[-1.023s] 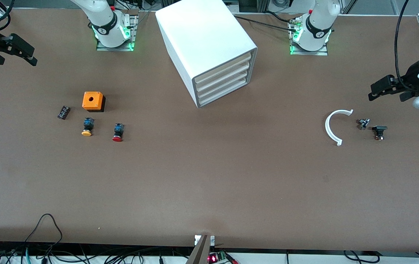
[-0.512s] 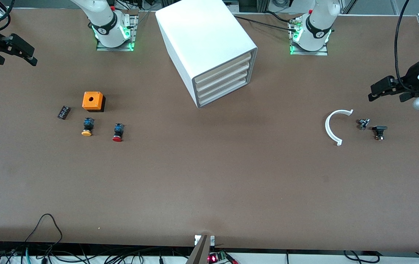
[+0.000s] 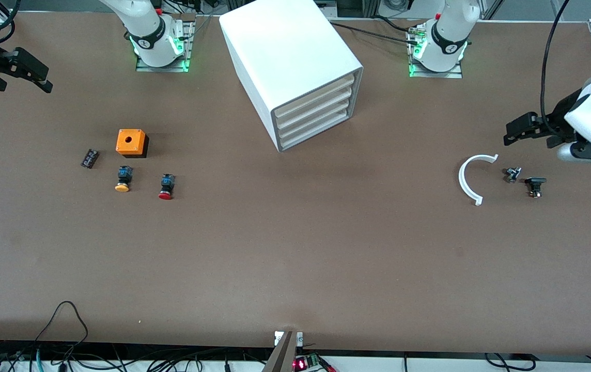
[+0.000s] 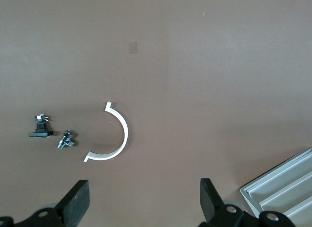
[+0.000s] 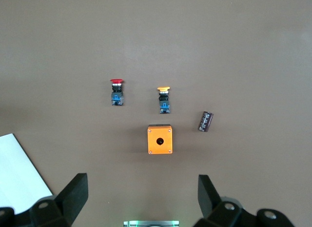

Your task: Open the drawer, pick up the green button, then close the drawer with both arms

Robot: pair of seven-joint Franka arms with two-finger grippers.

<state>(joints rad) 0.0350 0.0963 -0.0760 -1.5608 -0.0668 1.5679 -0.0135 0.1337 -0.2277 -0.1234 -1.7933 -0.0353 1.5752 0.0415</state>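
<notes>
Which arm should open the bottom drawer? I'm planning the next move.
Probably left: its open end effector hangs nearer the cabinet, whose drawer fronts turn toward that end. The right end effector hangs farther off.

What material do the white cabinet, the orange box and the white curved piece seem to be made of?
Cabinet: probably smooth plastic or painted metal, with even white faces and a soft sheen. Orange box: likely moulded plastic, uniform matte colour with a round hole on top. White curved piece: probably thin plastic, a slim half ring with small end tabs.
</notes>
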